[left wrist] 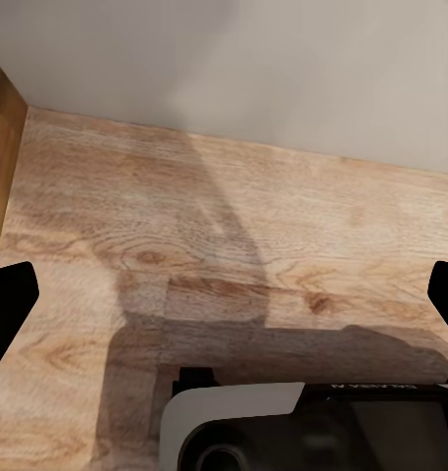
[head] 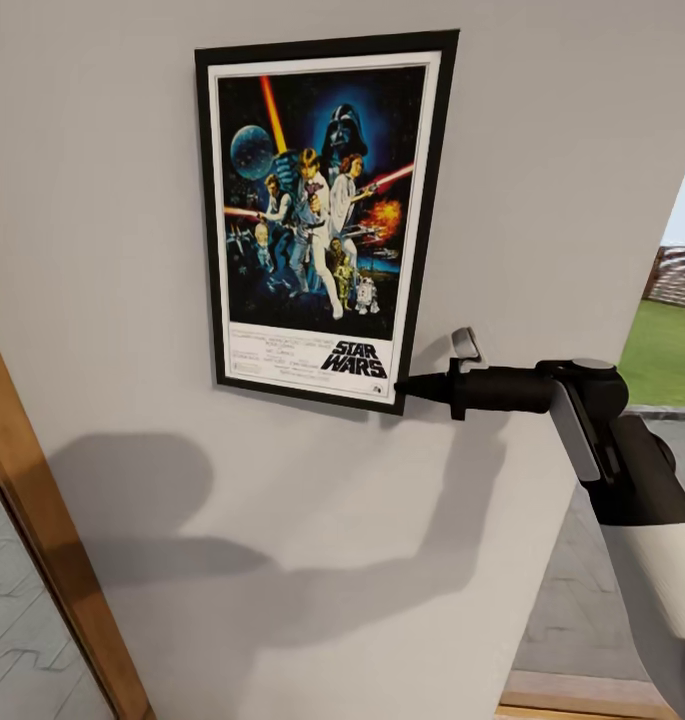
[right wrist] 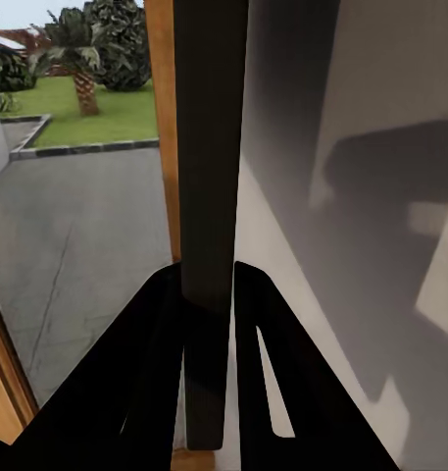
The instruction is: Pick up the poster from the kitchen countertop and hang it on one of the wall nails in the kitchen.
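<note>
Poster (head: 322,215): flat against the pale grey wall (head: 102,200), high up and slightly tilted, presumably so its back can meet a nail; no nail can be made out.
Right gripper (head: 407,388): reaching in from the right, jaws nearly closed and pinching the frame's lower right corner; an edge grip keeps the artwork facing out and the arm clear of the wall.
Right wrist view: dark frame edge (right wrist: 210,196) clamped between both fingers.
Left gripper (left wrist: 224,304): jaws spread wide, holding nothing, hanging idle above the wooden floor (left wrist: 233,216).
Judgement: hanging appears nearly done; release only once the frame bears its own weight.
</note>
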You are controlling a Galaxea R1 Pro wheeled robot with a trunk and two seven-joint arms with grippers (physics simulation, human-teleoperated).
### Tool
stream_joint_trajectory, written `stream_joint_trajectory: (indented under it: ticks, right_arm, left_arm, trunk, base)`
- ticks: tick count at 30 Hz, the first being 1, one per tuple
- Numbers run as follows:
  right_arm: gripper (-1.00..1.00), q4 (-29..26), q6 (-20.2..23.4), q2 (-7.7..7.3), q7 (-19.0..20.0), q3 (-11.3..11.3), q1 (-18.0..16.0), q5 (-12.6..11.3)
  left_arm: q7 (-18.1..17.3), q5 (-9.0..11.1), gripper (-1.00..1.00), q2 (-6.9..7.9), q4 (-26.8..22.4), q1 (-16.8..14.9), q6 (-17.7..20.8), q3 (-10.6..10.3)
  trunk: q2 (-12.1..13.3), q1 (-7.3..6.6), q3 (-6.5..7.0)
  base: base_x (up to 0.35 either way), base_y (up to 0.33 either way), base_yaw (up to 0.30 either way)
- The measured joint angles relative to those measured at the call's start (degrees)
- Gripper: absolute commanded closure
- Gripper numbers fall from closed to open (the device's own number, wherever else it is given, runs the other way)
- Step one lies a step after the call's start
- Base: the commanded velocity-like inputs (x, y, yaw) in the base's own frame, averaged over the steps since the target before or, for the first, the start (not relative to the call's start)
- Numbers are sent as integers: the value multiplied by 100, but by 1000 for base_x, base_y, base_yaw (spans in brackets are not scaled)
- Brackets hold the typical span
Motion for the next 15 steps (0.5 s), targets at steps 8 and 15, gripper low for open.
stream_joint_trajectory:
  ticks: [8, 15]
  right_arm:
    - [100, -22, -214, 0, 6, 0, 107, -1]
    - [100, -24, -406, 0, 15, -1, 301, 1]
  left_arm:
    - [-2, 0, -100, 0, 0, 0, 0, 0]
    - [0, 0, -100, 0, 0, 0, 0, 0]
  trunk:
    - [0, 0, 0]
    - [0, 0, 0]
  base:
    - [0, 0, 0]
    - [0, 0, 0]
